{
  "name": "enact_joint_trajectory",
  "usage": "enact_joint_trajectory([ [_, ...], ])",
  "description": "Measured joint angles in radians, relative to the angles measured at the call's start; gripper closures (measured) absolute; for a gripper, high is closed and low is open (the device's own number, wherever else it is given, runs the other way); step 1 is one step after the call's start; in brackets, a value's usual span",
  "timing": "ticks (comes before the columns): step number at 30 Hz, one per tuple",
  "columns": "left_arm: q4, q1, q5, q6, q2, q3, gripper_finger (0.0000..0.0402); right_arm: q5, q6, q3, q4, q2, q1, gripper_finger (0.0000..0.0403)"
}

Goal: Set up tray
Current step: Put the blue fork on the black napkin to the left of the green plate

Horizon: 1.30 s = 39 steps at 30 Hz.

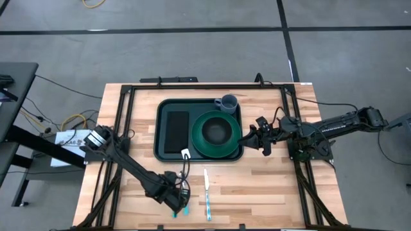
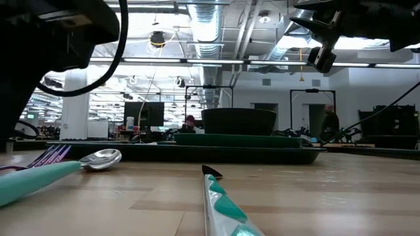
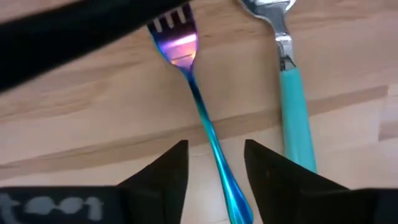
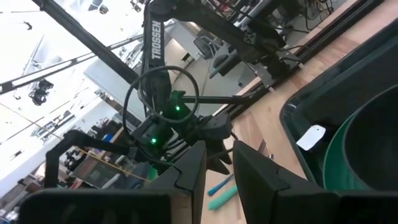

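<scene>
The dark green tray [image 1: 166, 109] lies mid-table and carries a black napkin [image 1: 176, 131], a green plate with a dark bowl [image 1: 217, 133] and a grey cup [image 1: 228, 102]. Near the table's near edge an iridescent blue-purple fork [image 3: 186, 56] and a teal-handled spoon [image 3: 292, 93] lie flat side by side. A teal-handled knife [image 1: 207, 191] lies to their right. My left gripper [image 3: 215, 163] hangs low over the fork, open, one finger on either side of its handle. My right gripper [image 1: 262, 137] hovers raised beside the tray's right rim, open by a narrow gap.
A white tag [image 1: 185, 153] sticks out at the tray's near rim. Black frame rails [image 1: 122, 128] run along the table's left and right sides. Bare wood lies between the tray and the cutlery, and to the knife's right [image 1: 257, 192].
</scene>
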<state>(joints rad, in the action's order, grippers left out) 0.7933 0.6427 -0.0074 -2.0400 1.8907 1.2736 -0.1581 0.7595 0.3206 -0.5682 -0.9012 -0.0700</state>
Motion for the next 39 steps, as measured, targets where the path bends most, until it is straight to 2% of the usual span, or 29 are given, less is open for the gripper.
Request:
enact_joint_trajectory([
  [4, 0.002, 0.002, -0.025, -0.046, 0.009, 0.0, 0.0235, -0.002, 0.01, 0.0, -0.001, 0.0, 0.0, 0.0329],
  [9, 0.001, 0.002, -0.076, -0.101, 0.009, 0.0, 0.0231, -0.025, 0.011, 0.0, -0.011, 0.0, 0.0, 0.0329],
  [22, 0.005, -0.004, -0.039, -0.132, 0.095, 0.006, 0.0257, -0.054, 0.01, 0.0, -0.024, 0.0, 0.0, 0.0329],
  [28, 0.01, -0.005, -0.028, -0.136, 0.101, 0.005, 0.0293, -0.065, 0.009, 0.0, -0.027, 0.0, 0.0, 0.0329],
  [39, 0.008, -0.004, -0.024, -0.138, 0.103, 0.003, 0.0395, -0.077, 0.008, 0.001, -0.03, 0.0, 0.0, 0.0329],
])
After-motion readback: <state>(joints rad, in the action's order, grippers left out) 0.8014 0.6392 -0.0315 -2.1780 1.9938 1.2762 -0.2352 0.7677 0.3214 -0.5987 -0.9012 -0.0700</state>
